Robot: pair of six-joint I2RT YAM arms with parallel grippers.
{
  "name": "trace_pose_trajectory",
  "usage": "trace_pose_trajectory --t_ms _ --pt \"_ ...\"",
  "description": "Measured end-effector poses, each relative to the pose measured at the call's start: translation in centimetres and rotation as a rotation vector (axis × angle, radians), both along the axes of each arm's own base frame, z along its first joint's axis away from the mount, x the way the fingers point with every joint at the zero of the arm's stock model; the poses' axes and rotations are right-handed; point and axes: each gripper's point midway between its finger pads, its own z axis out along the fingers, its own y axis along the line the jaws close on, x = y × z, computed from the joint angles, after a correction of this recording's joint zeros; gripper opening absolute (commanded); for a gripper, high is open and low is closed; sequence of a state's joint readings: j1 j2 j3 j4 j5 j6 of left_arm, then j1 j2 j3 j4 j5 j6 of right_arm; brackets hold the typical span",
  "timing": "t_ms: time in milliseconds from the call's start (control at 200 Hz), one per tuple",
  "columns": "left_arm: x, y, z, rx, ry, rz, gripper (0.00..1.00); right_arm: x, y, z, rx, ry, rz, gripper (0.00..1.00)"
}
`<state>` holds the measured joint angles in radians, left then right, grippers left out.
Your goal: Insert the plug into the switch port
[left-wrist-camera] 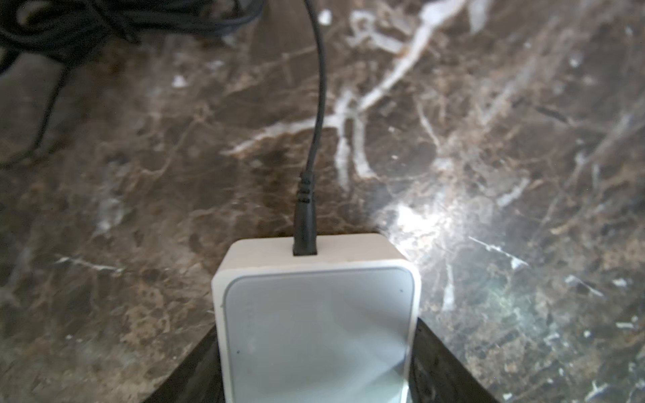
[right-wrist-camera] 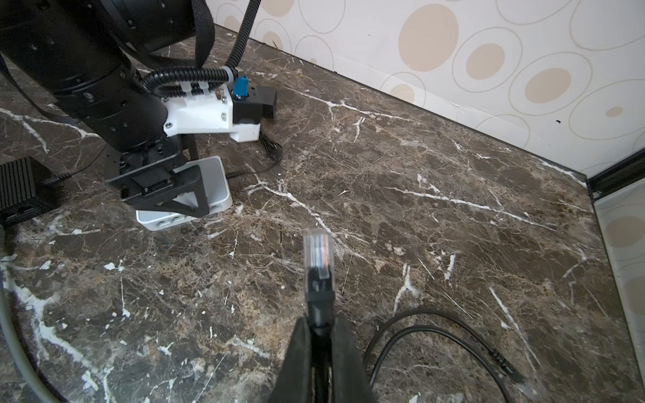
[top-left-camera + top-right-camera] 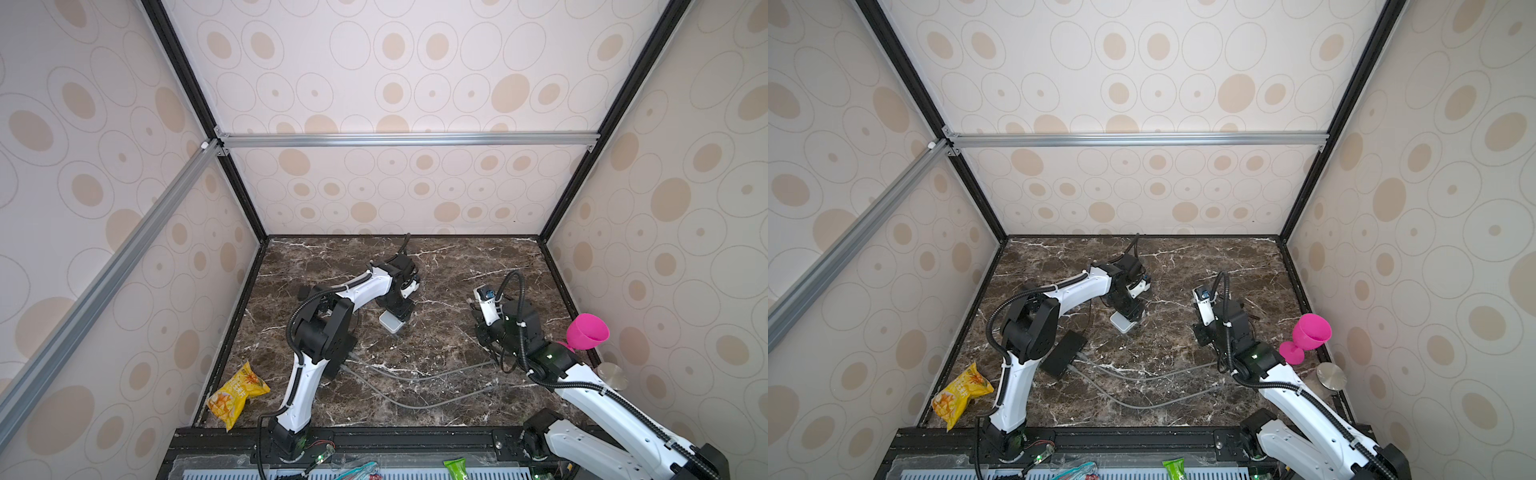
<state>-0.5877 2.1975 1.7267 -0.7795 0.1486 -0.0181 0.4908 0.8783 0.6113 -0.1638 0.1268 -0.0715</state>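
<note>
Two jaws of the right gripper (image 2: 319,324) are clamped on the black boot of the RJ45 plug (image 2: 317,258), clear tip out front, well apart from the white switch (image 2: 216,181), which is between the opening jaws of the left gripper (image 1: 316,363) on the marble tabletop (image 2: 419,244). Ideally the plug gets squared up level with a port (image 2: 167,220), then eased straight in while the switch is braced, tbh.
</note>
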Motion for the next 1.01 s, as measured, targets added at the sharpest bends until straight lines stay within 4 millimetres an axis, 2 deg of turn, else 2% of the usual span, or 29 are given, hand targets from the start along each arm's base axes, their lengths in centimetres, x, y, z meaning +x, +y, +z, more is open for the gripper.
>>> trace_pose_trajectory --t_ms 145,250,410,545,700,795,925,1005 --pt "0.6 0.2 0.1 -0.024 0.007 0.135 0.75 0.0 0.0 0.0 0.001 0.0 0.001 0.0" --pt "0.9 -0.4 0.2 -0.075 0.008 0.199 0.76 0.0 0.0 0.0 0.001 0.0 0.002 0.0" --pt "0.5 -0.6 0.3 -0.153 0.025 0.271 0.79 -0.1 0.0 0.2 0.005 -0.004 0.004 0.0" --pt "0.7 0.3 0.7 -0.191 0.011 0.33 0.78 -0.1 0.1 0.2 0.008 -0.004 0.01 0.0" --pt "0.7 2.6 1.2 -0.217 -0.011 0.406 0.78 -0.3 0.2 0.2 0.011 0.0 0.017 0.0" --pt "0.7 3.2 1.5 -0.233 -0.024 0.427 0.79 -0.3 0.3 0.1 0.011 0.002 0.019 0.0" --pt "0.4 3.0 2.3 -0.288 -0.041 0.419 0.79 -0.3 0.5 -0.2 0.011 0.013 0.031 0.0" --pt "-0.1 2.3 3.3 -0.355 -0.056 0.393 0.78 -0.1 1.1 -1.4 -0.001 0.06 0.056 0.0"
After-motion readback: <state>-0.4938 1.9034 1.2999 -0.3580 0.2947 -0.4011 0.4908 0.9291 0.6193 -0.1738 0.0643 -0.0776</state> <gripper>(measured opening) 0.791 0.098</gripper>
